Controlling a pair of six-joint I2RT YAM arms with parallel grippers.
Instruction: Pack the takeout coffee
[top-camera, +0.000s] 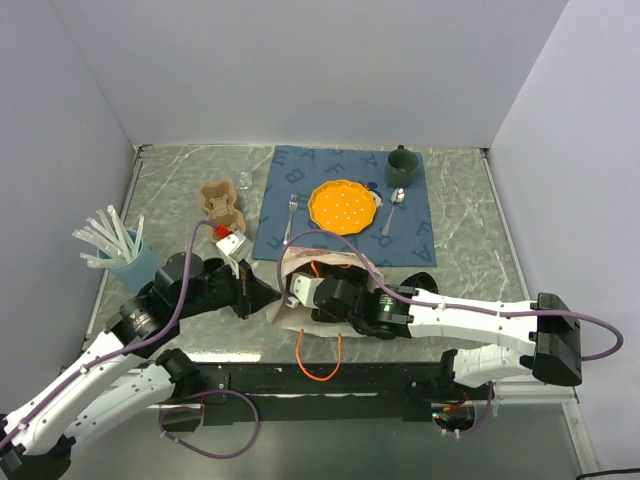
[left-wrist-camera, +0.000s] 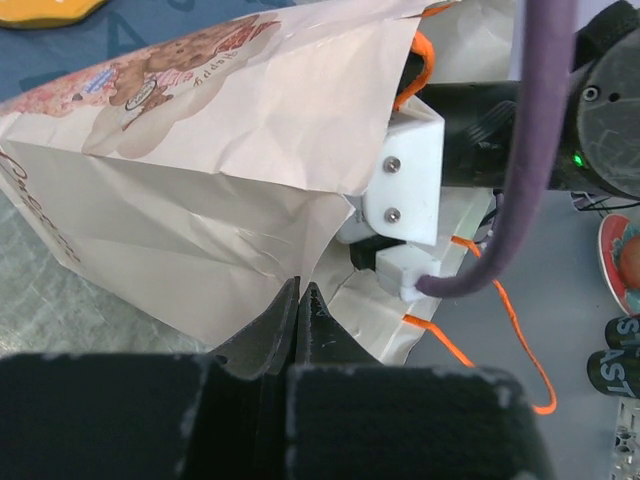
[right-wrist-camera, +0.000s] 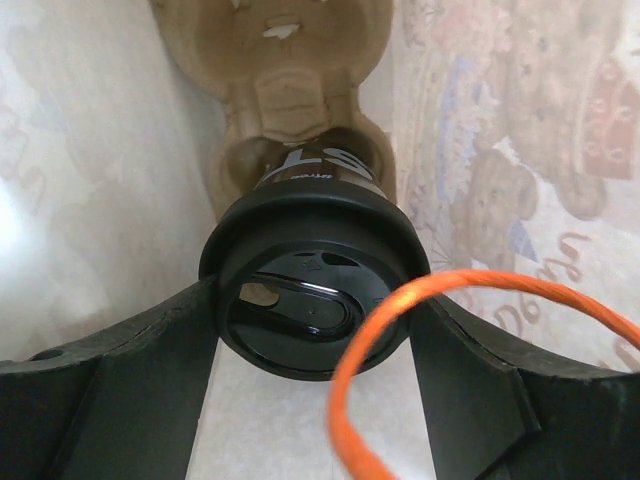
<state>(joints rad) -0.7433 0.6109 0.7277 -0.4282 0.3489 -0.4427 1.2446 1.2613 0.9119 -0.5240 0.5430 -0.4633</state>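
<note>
The takeout coffee (right-wrist-camera: 310, 290), a black cup with a black sip lid, lies inside the paper bag (top-camera: 300, 262). Its base sits in a pocket of a brown cardboard carrier (right-wrist-camera: 290, 60). My right gripper (right-wrist-camera: 312, 320) reaches into the bag, and its fingers press on both sides of the lid. In the top view the bag hides the cup and the right fingers; only the right arm (top-camera: 350, 298) shows at the bag's mouth. My left gripper (left-wrist-camera: 301, 288) is shut on the bag's (left-wrist-camera: 200, 200) crumpled edge, beside the mouth. An orange handle loop (right-wrist-camera: 470, 285) hangs in front of the lid.
A second brown carrier (top-camera: 221, 203) and a light blue cup of straws (top-camera: 130, 262) stand to the left. The blue mat (top-camera: 420, 230) behind the bag carries an orange plate (top-camera: 343, 205), fork (top-camera: 291, 215), spoon (top-camera: 395, 205) and green mug (top-camera: 402, 162). The bag's other orange handle (top-camera: 322, 360) trails over the near edge.
</note>
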